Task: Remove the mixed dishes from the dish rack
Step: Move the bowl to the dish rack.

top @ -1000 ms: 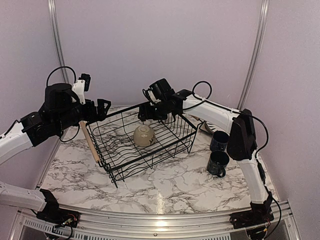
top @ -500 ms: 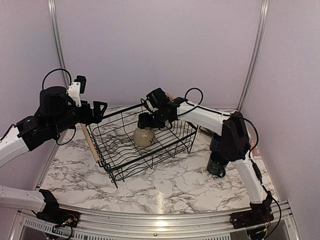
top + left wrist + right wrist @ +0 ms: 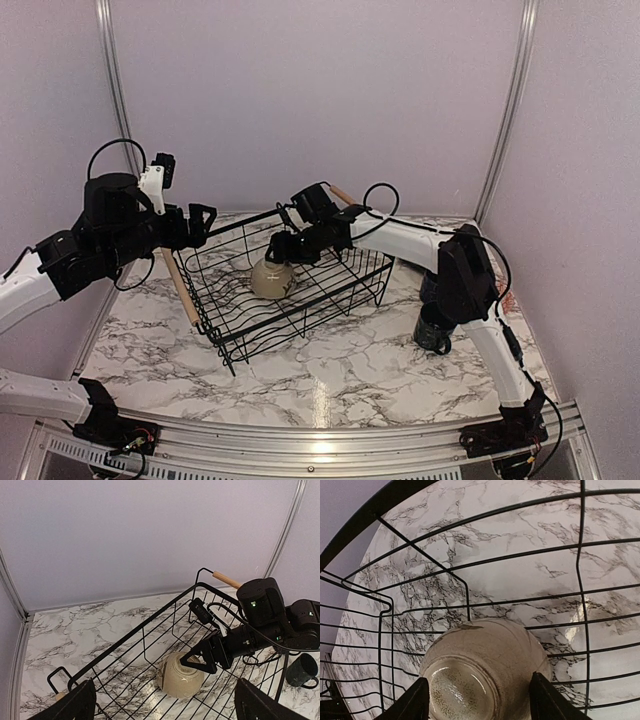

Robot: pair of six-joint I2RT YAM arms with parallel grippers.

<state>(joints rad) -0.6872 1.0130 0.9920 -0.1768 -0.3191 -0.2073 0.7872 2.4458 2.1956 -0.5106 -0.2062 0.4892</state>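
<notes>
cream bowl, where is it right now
In the top view the cream bowl lies upside down inside the dish rack, near its middle, between the right hand's fingers.

You've got soft even light, glare streak on marble table (image 3: 318, 400) — near edge, wrist views sharp, slight edge warp.

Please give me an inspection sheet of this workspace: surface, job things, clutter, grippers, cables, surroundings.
Surface: marble-pattern table.
Job things: black wire dish rack with one cream bowl inside, foot facing up; two dark mugs on the table right of the rack.
Clutter: nothing seen.
Grippers: right gripper straddles the bowl, fingers either side, contact unclear; left gripper open, above the rack's left end, empty.
Cables: black loops on both arms, none snagged.
Surroundings: plain lilac walls, metal frame posts.
</notes>
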